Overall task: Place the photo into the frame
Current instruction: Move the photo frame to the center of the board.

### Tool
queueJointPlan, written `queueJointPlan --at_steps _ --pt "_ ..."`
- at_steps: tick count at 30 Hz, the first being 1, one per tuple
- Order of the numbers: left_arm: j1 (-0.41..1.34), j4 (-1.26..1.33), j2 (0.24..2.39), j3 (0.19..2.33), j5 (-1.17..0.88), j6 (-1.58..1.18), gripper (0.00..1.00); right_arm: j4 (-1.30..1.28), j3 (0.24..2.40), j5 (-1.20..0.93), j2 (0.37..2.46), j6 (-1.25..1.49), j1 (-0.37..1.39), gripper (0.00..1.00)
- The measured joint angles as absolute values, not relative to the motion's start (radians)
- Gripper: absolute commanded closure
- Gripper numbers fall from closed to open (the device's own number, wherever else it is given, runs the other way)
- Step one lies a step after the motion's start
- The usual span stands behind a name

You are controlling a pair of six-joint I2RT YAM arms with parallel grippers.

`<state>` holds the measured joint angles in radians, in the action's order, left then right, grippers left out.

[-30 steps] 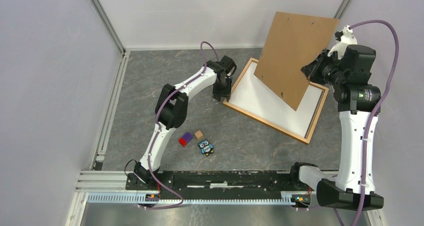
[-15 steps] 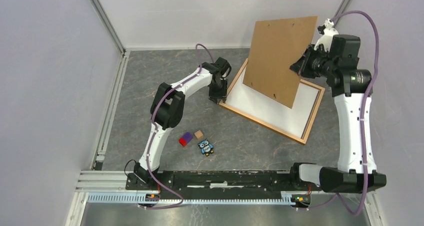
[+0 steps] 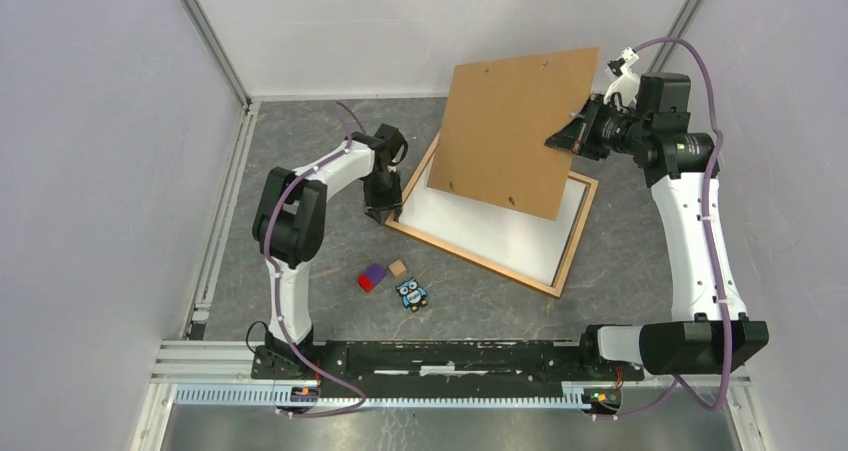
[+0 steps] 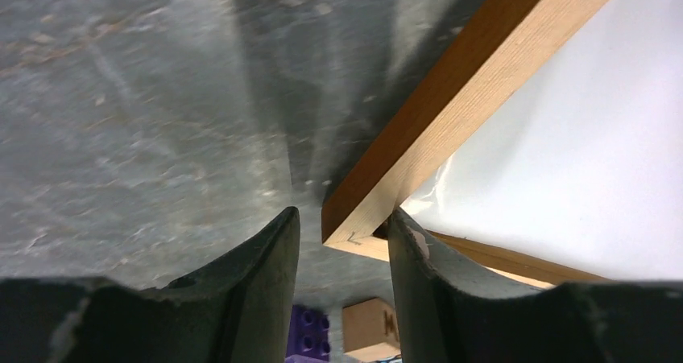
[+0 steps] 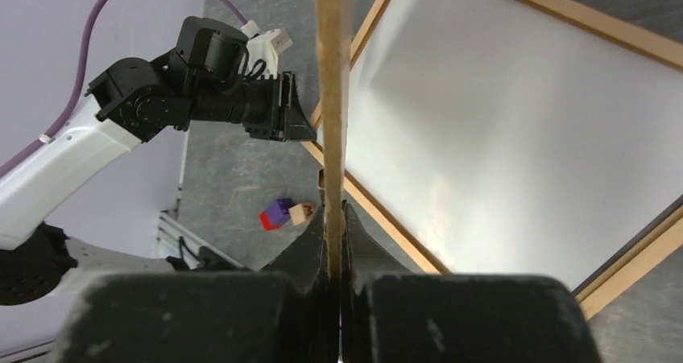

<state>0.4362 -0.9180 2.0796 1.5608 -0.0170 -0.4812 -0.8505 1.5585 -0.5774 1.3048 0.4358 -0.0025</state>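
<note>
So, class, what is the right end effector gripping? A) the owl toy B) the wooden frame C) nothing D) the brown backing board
D: the right wrist view shows the right end effector clamped on the edge of the brown backing board, held up above the frame.

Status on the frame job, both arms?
Left gripper open, straddling frame corner. Right gripper shut on backing board, held tilted above frame. White sheet, likely the photo face down, lies in frame.
</note>
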Motion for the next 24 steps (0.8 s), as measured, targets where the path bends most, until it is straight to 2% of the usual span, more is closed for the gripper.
queueJointPlan --at_steps 13,24 --pt "0.384 -0.91 1.859 1.467 -0.036 -0.454 0.3 -0.79 1.505 -0.613 1.319 0.607 -0.009 1.0" --pt "0.36 -0.861 1.782 1.435 -0.082 -0.453 0.2 -0.688 1.177 -0.634 1.231 0.801 -0.054 1.0"
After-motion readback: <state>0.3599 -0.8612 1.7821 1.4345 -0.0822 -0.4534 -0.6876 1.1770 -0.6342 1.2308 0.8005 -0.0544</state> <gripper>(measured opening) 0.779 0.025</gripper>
